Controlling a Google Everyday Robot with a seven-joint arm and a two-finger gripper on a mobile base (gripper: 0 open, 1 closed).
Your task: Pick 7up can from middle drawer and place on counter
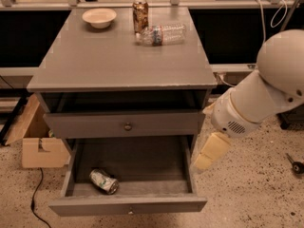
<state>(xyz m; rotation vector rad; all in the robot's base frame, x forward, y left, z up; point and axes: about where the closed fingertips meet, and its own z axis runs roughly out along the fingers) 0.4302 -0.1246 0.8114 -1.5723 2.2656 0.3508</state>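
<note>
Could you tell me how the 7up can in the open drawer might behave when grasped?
Lying on its side in the middle drawer, the 7up can will probably roll if nudged. Its dented look suggests thin, crushable walls. The hand hovers beside the drawer.

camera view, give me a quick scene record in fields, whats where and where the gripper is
7up can: on its side, front left of the drawer floor
drawer: pulled open, lowest front of the cabinet
upper front: closed
counter: holds a bowl, an upright brown can and a bottle on its side, all near the back
gripper: outside the drawer, by its right wall, apart from the 7up can
task state: 7up can not yet picked
</note>
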